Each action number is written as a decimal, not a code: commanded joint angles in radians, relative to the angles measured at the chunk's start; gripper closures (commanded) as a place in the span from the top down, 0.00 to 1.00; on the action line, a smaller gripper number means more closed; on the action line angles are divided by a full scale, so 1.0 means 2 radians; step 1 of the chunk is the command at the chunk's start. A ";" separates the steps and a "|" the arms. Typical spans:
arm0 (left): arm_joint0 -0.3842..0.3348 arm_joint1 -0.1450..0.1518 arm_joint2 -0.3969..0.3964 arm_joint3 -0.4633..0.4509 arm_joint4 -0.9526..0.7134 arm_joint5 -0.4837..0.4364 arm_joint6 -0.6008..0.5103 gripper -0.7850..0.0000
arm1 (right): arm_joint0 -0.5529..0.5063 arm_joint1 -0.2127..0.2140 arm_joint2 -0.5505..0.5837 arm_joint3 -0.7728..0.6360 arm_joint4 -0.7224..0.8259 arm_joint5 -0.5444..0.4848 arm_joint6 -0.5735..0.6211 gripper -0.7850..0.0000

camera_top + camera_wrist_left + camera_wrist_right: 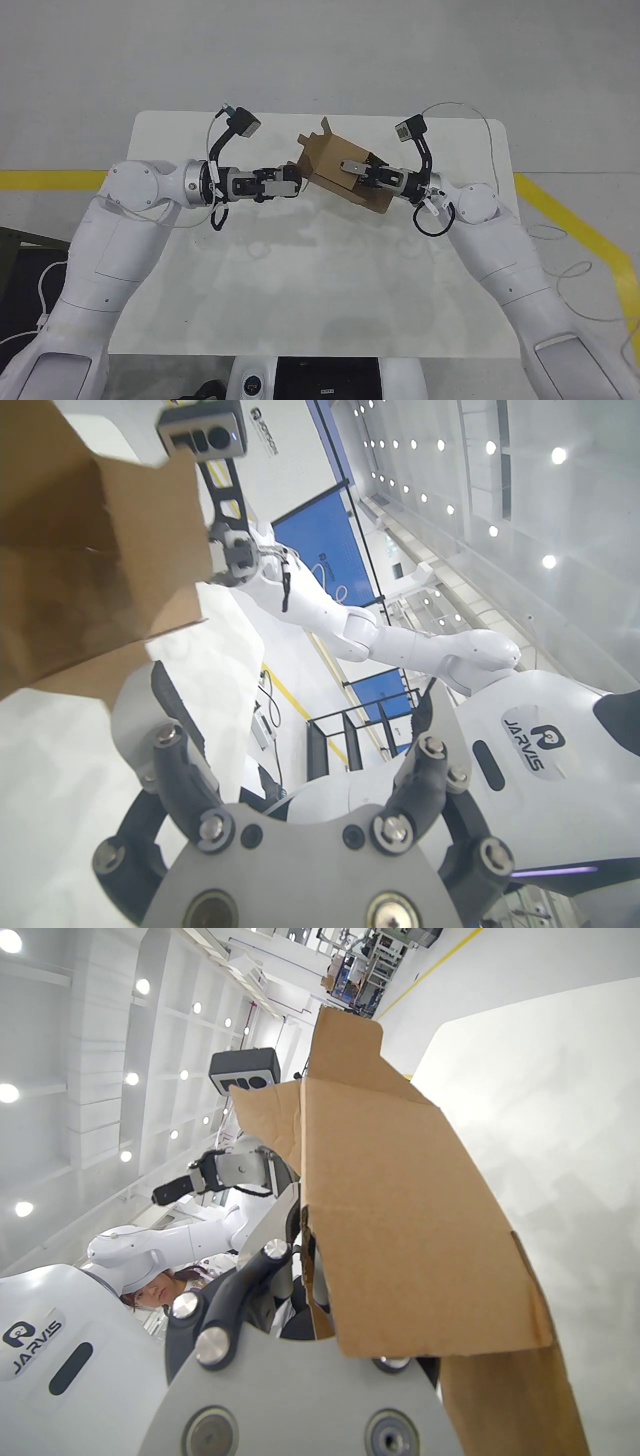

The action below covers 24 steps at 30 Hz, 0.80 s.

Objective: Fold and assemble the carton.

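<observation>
Overhead, we see the carton [328,160], a brown cardboard box only partly folded, in the air between the two grippers with the white desk [300,290] beneath both of them.

Right gripper [353,168]: closed on the carton. One silver finger [278,1228] lies flat against the outer face of a carton wall. We take the opposite finger to be behind that wall, since the cardboard hides it. From this gripper the carton extends outward toward the left gripper, its broad panel [390,1208] tilted and an unfolded flap standing up at the end farthest from the right gripper.

Left gripper [292,182]: spread wide, nothing between its fingers. In its own wrist view the two dark fingers [175,720] stand well apart, and the carton [75,550] sits just beyond the tip of one of them, to the outside of the gap. We cannot tell whether that fingertip touches the cardboard. The carton corner nearest the left gripper shows an open seam, with one panel edge lifted away from its neighbour.

Carton and desk: the carton's lower edge is held clear of the desk surface under the grippers.
</observation>
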 commanded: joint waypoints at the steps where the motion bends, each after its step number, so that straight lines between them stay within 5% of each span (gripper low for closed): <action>1: -0.005 0.001 -0.010 0.010 0.004 -0.003 0.006 1.00 | -0.001 0.003 0.009 -0.002 -0.003 0.005 0.009 0.00; 11: -0.021 0.007 -0.019 0.061 0.075 -0.001 0.007 1.00 | -0.007 0.021 0.051 -0.029 0.010 0.040 0.105 0.00; 24: -0.012 0.009 0.012 0.061 0.157 -0.001 0.009 1.00 | -0.029 0.031 0.075 -0.074 0.051 0.064 0.176 0.00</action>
